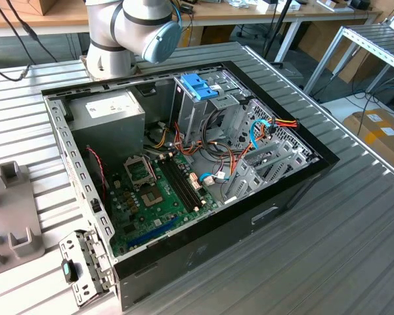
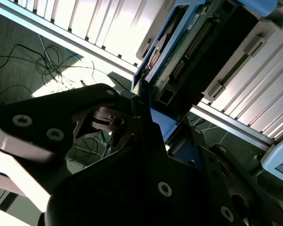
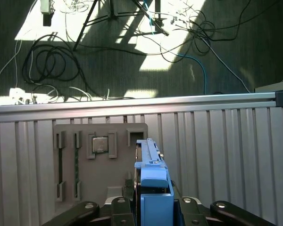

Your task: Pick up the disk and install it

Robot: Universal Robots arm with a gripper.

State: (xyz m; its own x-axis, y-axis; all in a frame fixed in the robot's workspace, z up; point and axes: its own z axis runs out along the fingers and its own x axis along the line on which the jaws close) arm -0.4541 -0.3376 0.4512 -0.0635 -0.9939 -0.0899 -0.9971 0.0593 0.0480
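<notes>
Okay, operator, where's the disk (image 3: 153, 183) right now?

With me, on the arm. In the first wrist view I'm looking along its blue carrier edge-on. The gripper (image 3: 153, 209) straddles it, jaws closed on the carrier from both sides. In the second wrist view the dark drive body runs away from the jaws.

Is it off the desk (image 3: 226, 155)?

Can't say for certain. Its far end sits over the slatted top, just beside the grey fixture tray (image 3: 70, 155) with the processor chip (image 3: 99, 144) in it. That's near the desk's edge, with the floor cables (image 3: 52, 66) beyond. Whether that end is touching or hanging clear, neither wrist camera tells me.

So which step do you call this?

Pick-up, by my read: grasp made, install not begun. The disk is in my jaws over the desk, not in a bay. On the exterior view the computer case (image 1: 249, 223) lies open. Inside it, the upright drive cage (image 1: 187, 115) with the blue handle (image 1: 198, 86) on top stands among loose cables (image 1: 253, 134), red and light blue.

What does the move ahead ask of you?

My judgement: a firm grip so the carrier doesn't pivot between the jaws. Rails squared to the bay before any push, and a path that clears those loose cables. A snag or a skewed entry is what I'd worry about.
</notes>
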